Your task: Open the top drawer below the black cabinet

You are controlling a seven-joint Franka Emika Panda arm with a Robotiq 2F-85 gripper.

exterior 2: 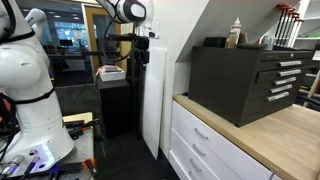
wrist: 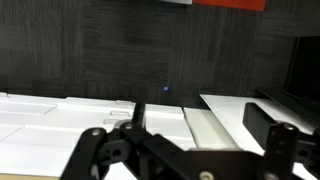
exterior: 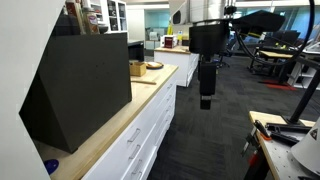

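Under the black cabinet: the wide, shallow white top drawer (exterior 2: 203, 129) with a flat glossy front sits shut, flush with the fronts around it and directly beneath the bench lip. It also shows in an exterior view (exterior: 130, 130).
Drawer axis: its long side runs level along the bench edge, and its face points out over the aisle, the side where the arm hangs.
Drawer handle: one slim bar, lying along the same long axis.
Black cabinet: a large matte black box, rectangular with upright sides, stands on the bench. Its front (exterior 2: 245, 80) carries pale-handled drawers, four as far as the coarse picture lets me count.
Bench: a smooth, light wood-toned slab (exterior 2: 290, 128) on glossy white drawer units.
Cardboard box: one small brown cardboard box (exterior: 136, 68) on the bench beyond the cabinet, apart from it.
Gripper: one dark gripper (exterior: 206, 100) hangs pointing downward over the aisle, well apart from the top drawer and touching nothing.
Jaws: in the wrist view the two dark fingers stand spread wide at either side of the frame, released, with nothing between them.
Floor: dark, fine-ribbed carpet (wrist: 100, 50) fills the aisle.
Neighbour: one white, rounded robot body (exterior 2: 25, 90) stands across the aisle.
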